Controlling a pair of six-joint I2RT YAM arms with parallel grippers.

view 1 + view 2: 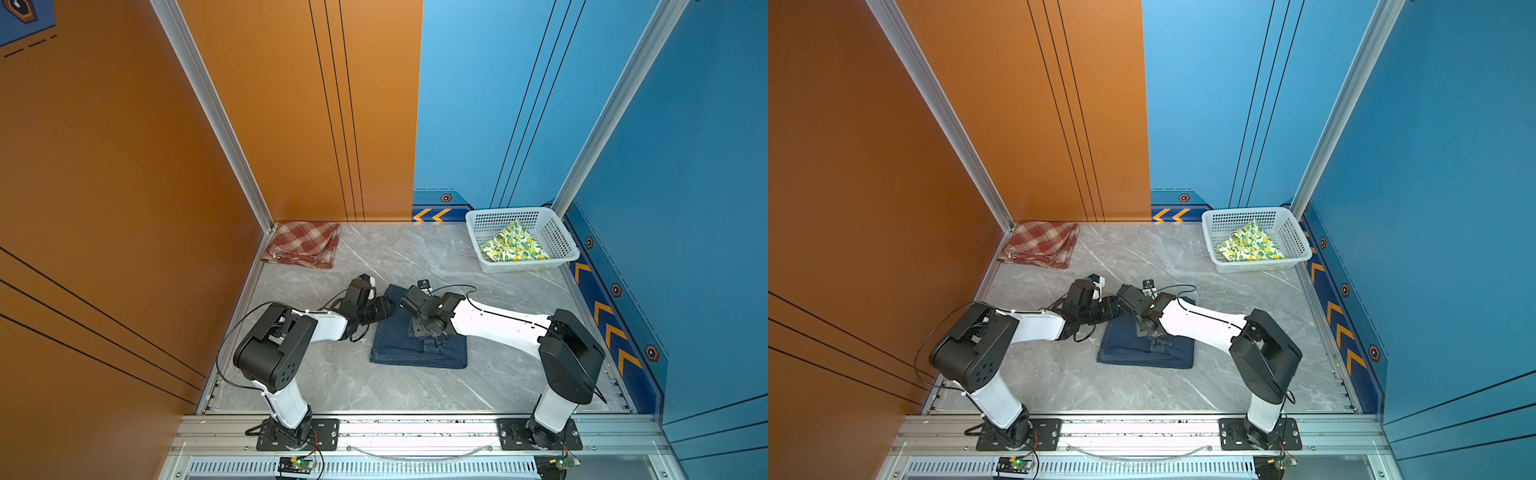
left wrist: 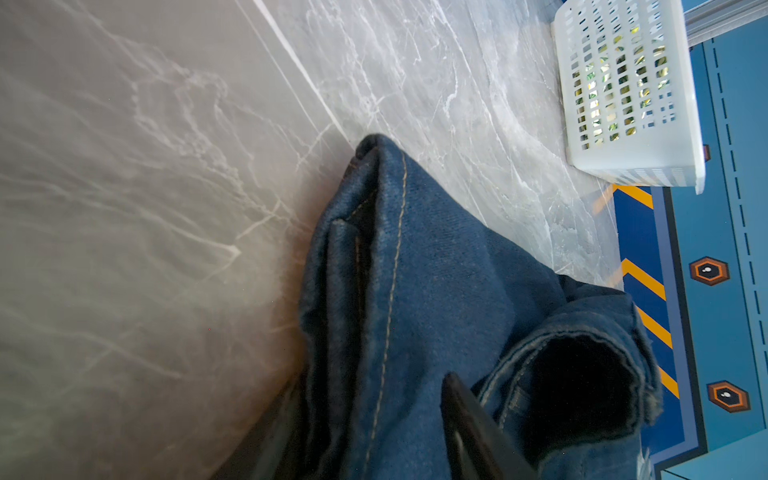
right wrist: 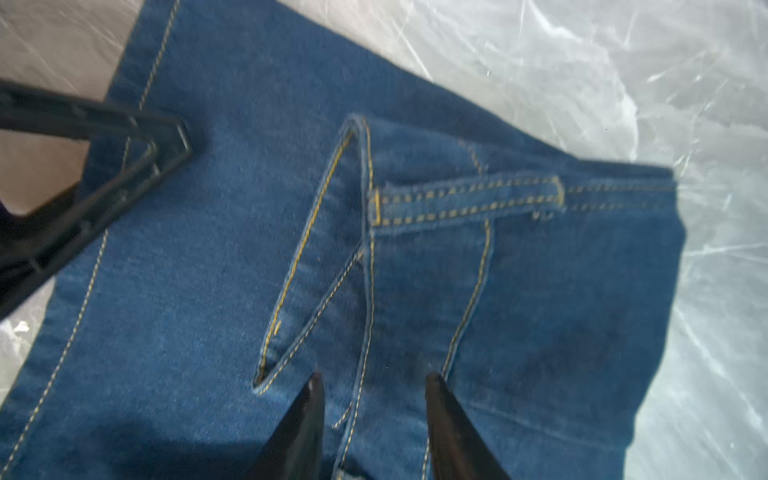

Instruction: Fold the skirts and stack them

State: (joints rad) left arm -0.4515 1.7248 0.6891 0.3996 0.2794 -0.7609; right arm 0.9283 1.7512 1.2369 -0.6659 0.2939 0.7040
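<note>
The dark blue denim skirt (image 1: 399, 345) (image 1: 1125, 349) lies folded mid-table. My left gripper (image 1: 385, 311) (image 2: 374, 415) is at its far left edge, part open, with the denim's folded edge between its fingers. My right gripper (image 1: 433, 338) (image 3: 374, 376) hangs open just above the denim skirt's (image 3: 208, 249) waistband area, a seam running between its fingertips. The red-and-cream plaid skirt (image 1: 301, 245) (image 1: 1040, 243) lies folded in the back left corner. The lemon-print skirt (image 1: 513, 245) (image 1: 1248, 245) rests in the basket.
A white perforated basket (image 1: 528, 264) (image 1: 1258, 264) (image 2: 623, 83) stands at the back right against the blue wall. Orange and blue walls enclose the grey marble table (image 1: 415, 390). Both arm bases sit on the front rail.
</note>
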